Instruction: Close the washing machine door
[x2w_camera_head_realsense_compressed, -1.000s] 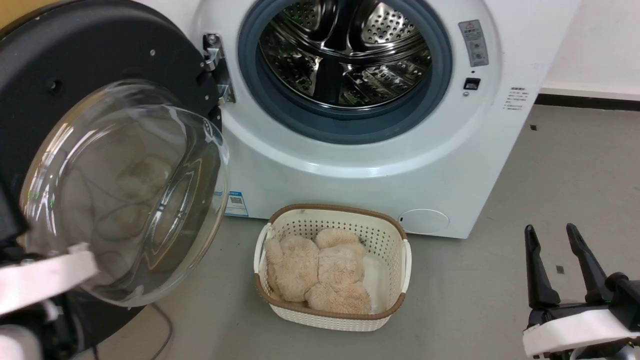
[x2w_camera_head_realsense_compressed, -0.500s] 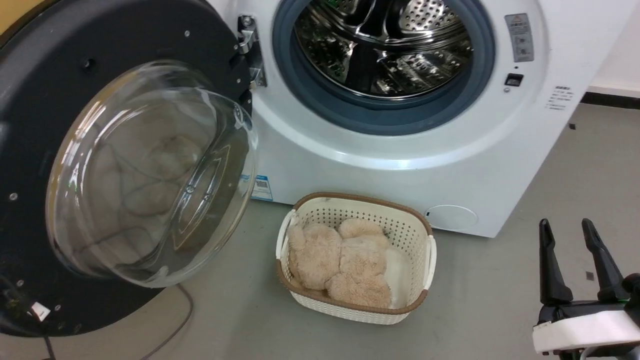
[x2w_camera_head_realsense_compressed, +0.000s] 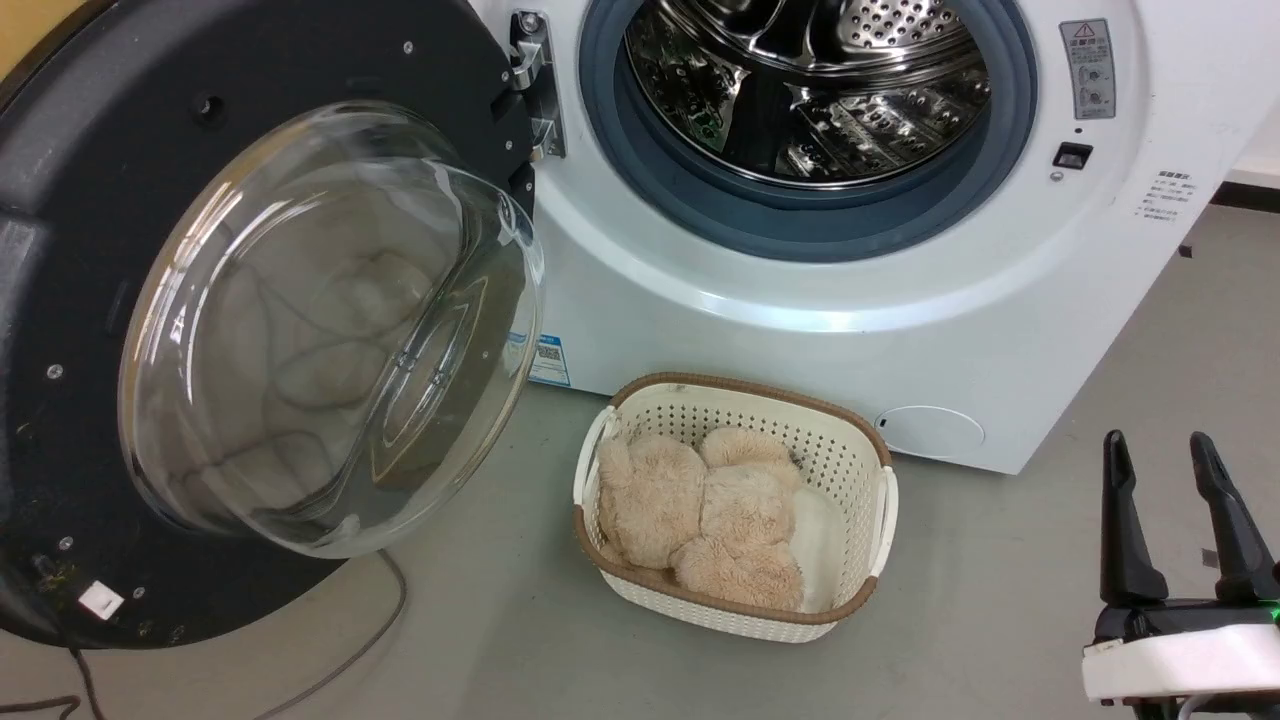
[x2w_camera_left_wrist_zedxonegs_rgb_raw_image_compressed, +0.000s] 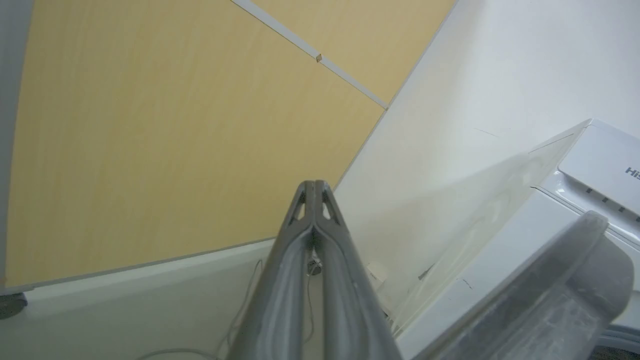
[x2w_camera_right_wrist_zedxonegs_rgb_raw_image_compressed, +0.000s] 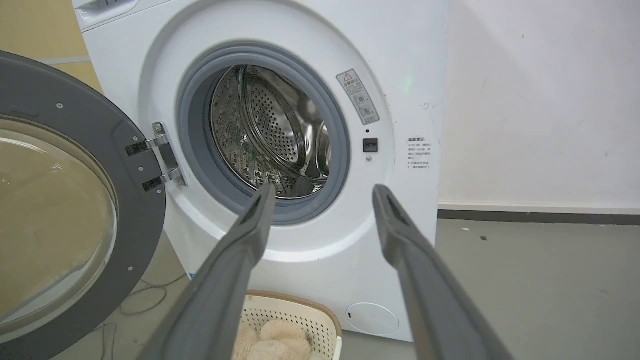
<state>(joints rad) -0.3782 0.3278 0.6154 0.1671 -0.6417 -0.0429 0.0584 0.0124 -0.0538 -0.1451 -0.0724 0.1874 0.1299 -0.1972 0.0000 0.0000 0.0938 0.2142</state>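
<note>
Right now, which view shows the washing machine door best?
Head view: the washing machine door stands open, nearly whole, hinge included. The right wrist view crops its left side; the left wrist view perhaps catches its grey edge.

basket (x2w_camera_head_realsense_compressed: 700, 612) fronting washing machine (x2w_camera_head_realsense_compressed: 800, 340), open floor (x2w_camera_head_realsense_compressed: 1000, 580) right

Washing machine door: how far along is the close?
Done: nothing; the washing machine door stands wide open, swung left of the drum mouth. In hand: no contact seen; left jaws shut, pointing at the wall, right jaws open, empty. Left: swing the door onto the washing machine and latch it.
</note>
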